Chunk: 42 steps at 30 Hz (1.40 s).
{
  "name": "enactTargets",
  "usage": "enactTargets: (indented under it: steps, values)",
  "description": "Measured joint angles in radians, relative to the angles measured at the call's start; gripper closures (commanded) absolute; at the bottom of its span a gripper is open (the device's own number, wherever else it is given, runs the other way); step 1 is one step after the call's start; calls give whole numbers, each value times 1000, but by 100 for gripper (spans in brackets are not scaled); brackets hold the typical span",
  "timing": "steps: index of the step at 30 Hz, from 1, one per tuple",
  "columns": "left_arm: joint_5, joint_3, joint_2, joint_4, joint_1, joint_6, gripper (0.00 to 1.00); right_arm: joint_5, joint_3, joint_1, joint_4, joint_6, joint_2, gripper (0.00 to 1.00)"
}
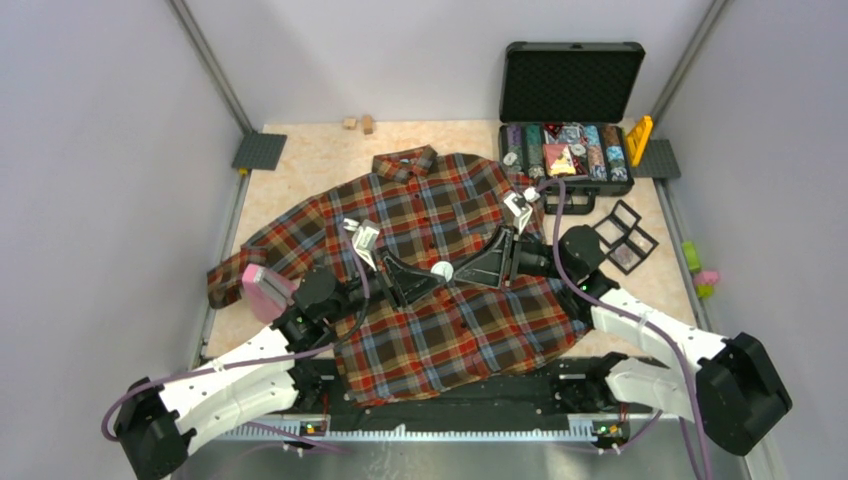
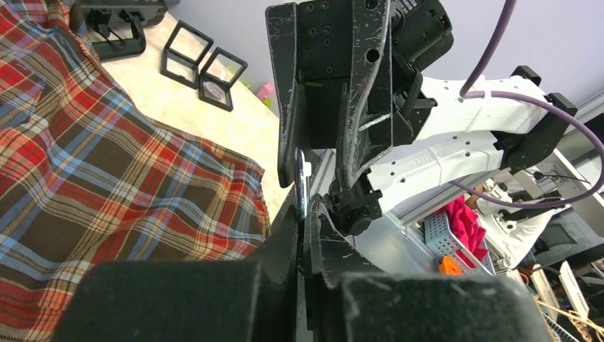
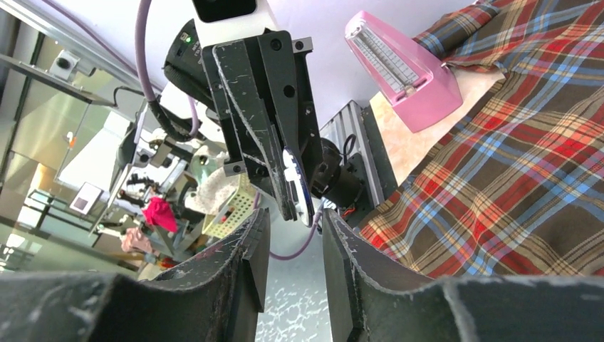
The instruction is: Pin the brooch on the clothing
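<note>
The pale table [image 1: 300, 160] carries the plaid shirt [image 1: 450, 330], laid flat and buttoned. In the top view its collar points to 12 o'clock, its hem to 6 o'clock, and one sleeve runs out towards 8 o'clock.

A black case [image 1: 572, 85] stands at 1 o'clock from the shirt's middle. Its lid is up and its lower half is packed with small colourful pieces.

A pink block [image 1: 265, 290] lies at 9 o'clock, touching the sleeve cuff. At 3 o'clock, just off the shirt's edge, lie two black square display frames [image 1: 625, 235].

Both arms reach in over the shirt front and meet tip to tip near its middle. The left gripper [image 2: 305, 221] comes in from 9 o'clock and the right gripper [image 3: 292, 228] from 3 o'clock.

The left claw is clamped tight on the brooch [image 3: 295, 187], a small disc with a pale face and a blue rim, pinching it flat between its two fingers. The brooch is raised above the middle of the shirt front, below the collar, and does not touch the cloth.

The right claw is partly open. Its fingers [image 3: 246, 249] stand apart, one on each side of the brooch's free edge. A gap shows between them and the disc, so it holds nothing.
</note>
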Motion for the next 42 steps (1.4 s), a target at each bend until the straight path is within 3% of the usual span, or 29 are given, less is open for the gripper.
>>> enactTargets:
  steps: [7, 15, 17, 18, 20, 22, 23, 25, 29, 38, 42]
  values:
    - [21, 0, 2, 0, 0, -3, 100, -2, 0, 7, 11, 2, 15, 74]
    - [46, 0, 19, 5, 0, -9, 100, -4, 0, 10, 46, 2, 44, 100]
    - [51, 0, 23, 8, 2, -13, 100, -3, 1, 9, 52, -2, 50, 100]
    - [53, 0, 27, 10, 3, -14, 97, -2, 1, 9, 51, -3, 51, 100]
    - [55, 3, 31, 7, 5, -14, 80, -1, 1, 8, 49, -16, 51, 100]
    - [54, 18, 35, -18, 6, -5, 48, 4, 4, 7, 32, -31, 50, 100]
    - [53, 27, 40, -34, 6, 10, 37, 4, 11, 9, 9, -44, 49, 100]
    - [56, 72, 51, -107, 14, 29, 26, 8, 43, 14, -77, -90, 45, 100]
    - [80, 194, 63, -284, 69, 101, 18, 55, 153, 16, -355, -229, 14, 100]
    - [331, 533, 216, -719, 194, 364, 17, 131, 372, 16, -920, -559, -54, 100]
    - [486, 565, 272, -780, 194, 442, 17, 103, 407, 16, -1081, -644, -29, 100]
